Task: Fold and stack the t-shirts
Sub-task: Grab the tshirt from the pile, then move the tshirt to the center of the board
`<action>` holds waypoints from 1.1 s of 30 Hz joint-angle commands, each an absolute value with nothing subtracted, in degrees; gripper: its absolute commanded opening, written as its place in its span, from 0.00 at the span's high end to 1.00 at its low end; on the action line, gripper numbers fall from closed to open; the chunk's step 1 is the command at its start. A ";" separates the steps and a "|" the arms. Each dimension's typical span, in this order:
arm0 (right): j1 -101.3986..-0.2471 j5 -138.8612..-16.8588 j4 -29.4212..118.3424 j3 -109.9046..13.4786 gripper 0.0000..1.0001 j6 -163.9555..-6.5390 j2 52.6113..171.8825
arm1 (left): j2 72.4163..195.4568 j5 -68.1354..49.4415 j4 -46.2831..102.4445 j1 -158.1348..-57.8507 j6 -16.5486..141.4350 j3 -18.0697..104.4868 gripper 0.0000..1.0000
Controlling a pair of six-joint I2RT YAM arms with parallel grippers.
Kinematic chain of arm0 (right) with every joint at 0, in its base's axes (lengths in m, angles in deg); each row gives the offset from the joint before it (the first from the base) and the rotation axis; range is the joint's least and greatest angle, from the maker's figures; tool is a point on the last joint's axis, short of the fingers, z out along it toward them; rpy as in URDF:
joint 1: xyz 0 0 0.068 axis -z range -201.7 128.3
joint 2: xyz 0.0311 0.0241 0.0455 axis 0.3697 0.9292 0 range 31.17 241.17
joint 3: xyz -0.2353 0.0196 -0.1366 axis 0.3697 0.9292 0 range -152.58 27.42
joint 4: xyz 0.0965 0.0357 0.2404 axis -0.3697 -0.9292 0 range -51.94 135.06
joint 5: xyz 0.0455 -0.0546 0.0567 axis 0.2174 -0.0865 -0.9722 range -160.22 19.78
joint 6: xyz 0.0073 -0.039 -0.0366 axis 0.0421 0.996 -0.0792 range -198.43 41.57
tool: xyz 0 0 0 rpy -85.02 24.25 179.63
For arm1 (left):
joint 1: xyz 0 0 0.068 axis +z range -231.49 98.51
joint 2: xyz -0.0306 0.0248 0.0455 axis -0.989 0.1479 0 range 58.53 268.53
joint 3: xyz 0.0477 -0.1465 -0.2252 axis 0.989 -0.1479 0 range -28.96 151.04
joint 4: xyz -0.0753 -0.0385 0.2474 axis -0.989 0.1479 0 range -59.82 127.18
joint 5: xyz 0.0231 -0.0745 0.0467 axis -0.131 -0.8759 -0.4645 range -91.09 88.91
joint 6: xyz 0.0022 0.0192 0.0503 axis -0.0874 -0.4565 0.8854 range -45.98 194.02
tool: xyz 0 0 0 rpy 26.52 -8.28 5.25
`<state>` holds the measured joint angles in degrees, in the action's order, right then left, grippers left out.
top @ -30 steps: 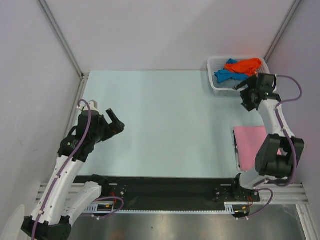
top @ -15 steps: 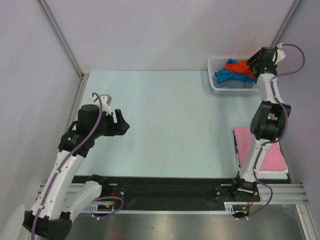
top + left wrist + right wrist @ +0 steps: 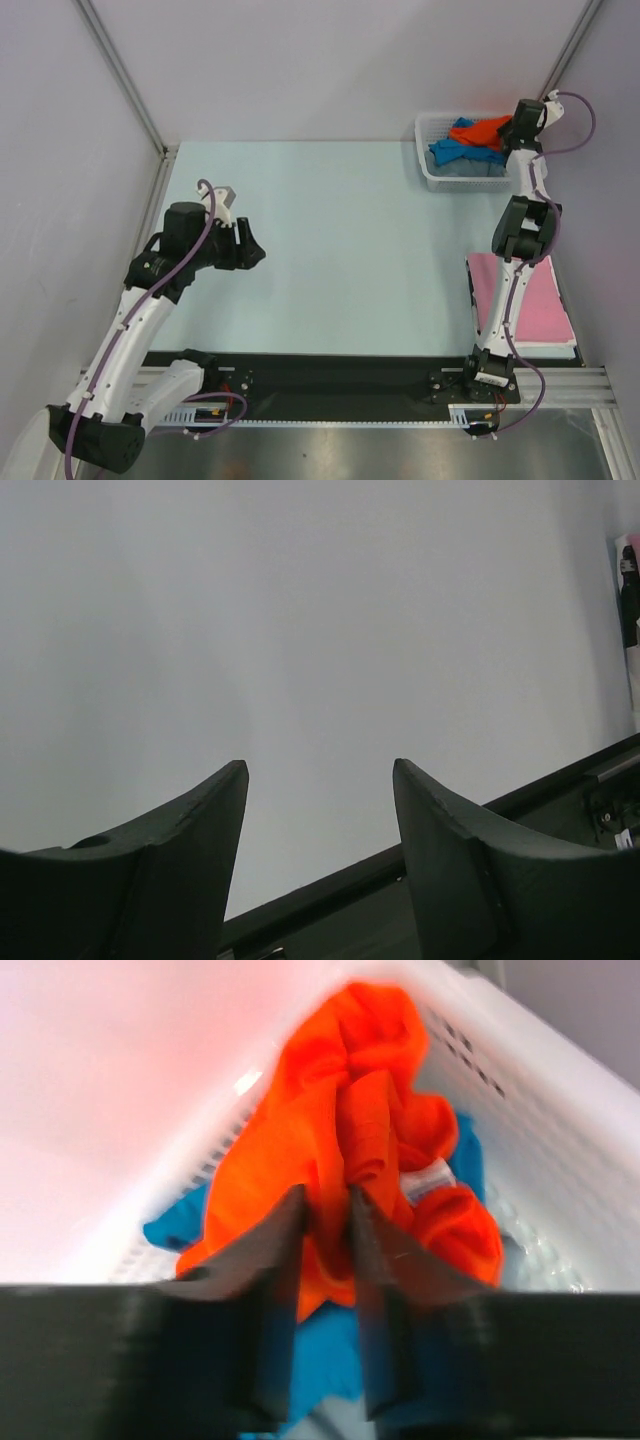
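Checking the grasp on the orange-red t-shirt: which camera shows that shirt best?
Right wrist: the bright orange-red cloth t-shirt is large and central, one fold between the fingers of the right claw. Top external shows it small in the white plastic mesh basket, partly behind the arm. Left wrist shows none of it.

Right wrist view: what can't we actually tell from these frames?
- Right wrist view: blur and bunched folds of the orange-red shirt hide whether the right tool has cloth pinched yet.
- Top view: the blue shirt lies mostly under the orange-red one in the basket, so its shape is hidden.
- Top view: the right arm crosses the pink shirt, covering part of it.
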<state>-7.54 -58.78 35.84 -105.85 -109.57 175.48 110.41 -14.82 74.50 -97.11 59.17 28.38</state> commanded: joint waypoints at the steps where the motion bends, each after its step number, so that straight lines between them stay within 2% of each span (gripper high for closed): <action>1: -7.55 -59.32 37.77 -115.28 0.82 -111.12 178.38 | 110.56 -15.59 74.57 -96.87 60.75 31.51 0.34; 2: -7.55 -59.15 37.41 -116.10 1.00 -111.91 178.38 | 110.47 -15.33 74.66 -96.87 60.58 31.77 0.34; 6: -7.46 -58.27 37.50 -118.12 1.00 -113.85 173.47 | 110.39 -15.85 73.87 -96.87 59.26 33.00 0.35; 10: -7.89 -60.37 37.67 -117.61 1.00 -116.92 161.21 | 109.42 -17.69 72.28 -96.87 57.42 34.67 0.36; 11: -8.42 -60.55 37.41 -116.55 1.00 -117.10 158.98 | 108.72 -18.31 72.20 -96.87 56.89 35.37 0.32; 12: -9.47 -60.46 36.97 -116.20 1.00 -117.02 156.52 | 108.28 -18.75 72.28 -96.87 56.01 35.55 0.21; 15: -11.93 -62.30 34.26 -113.40 1.00 -117.63 148.61 | 105.39 -19.28 72.11 -96.87 54.08 35.73 0.12; 16: -12.55 -63.79 33.11 -112.60 1.00 -118.85 147.02 | 104.77 -19.19 72.37 -96.87 53.46 35.90 0.06; 21: -19.48 -67.84 25.37 -102.17 1.00 -123.61 134.37 | 100.55 -20.07 74.65 -96.79 49.95 36.96 0.01; 23: -25.81 -68.56 22.15 -98.45 0.88 -122.03 129.55 | 99.93 -19.55 75.97 -96.87 49.59 37.92 0.00; 25: -30.02 -69.68 19.05 -91.98 0.71 -122.11 126.98 | 99.75 -19.11 78.52 -96.87 49.68 39.06 0.00; 27: -34.86 -73.81 15.71 -86.25 0.63 -122.99 123.39 | 99.93 -18.67 81.15 -96.87 49.68 40.56 0.00; 28: -36.27 -77.13 14.40 -83.52 0.54 -123.52 122.06 | 99.93 -18.58 81.94 -96.87 49.68 40.73 0.00; 30: -41.02 -80.66 11.93 -73.78 0.43 -122.91 118.12 | 100.19 -18.58 84.14 -96.87 48.71 40.56 0.00; 31: -42.34 -83.20 11.49 -70.61 0.26 -122.04 116.70 | 100.10 -18.58 84.67 -96.87 48.28 40.13 0.00; 33: -45.68 -84.27 8.85 -60.24 0.10 -120.46 113.36 | 99.84 -19.80 85.20 -96.87 46.61 37.32 0.00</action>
<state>-42.49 -77.95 18.86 -69.70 -122.31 115.48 99.70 -18.41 81.76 -97.11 49.42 38.85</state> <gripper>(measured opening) 0.834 0.996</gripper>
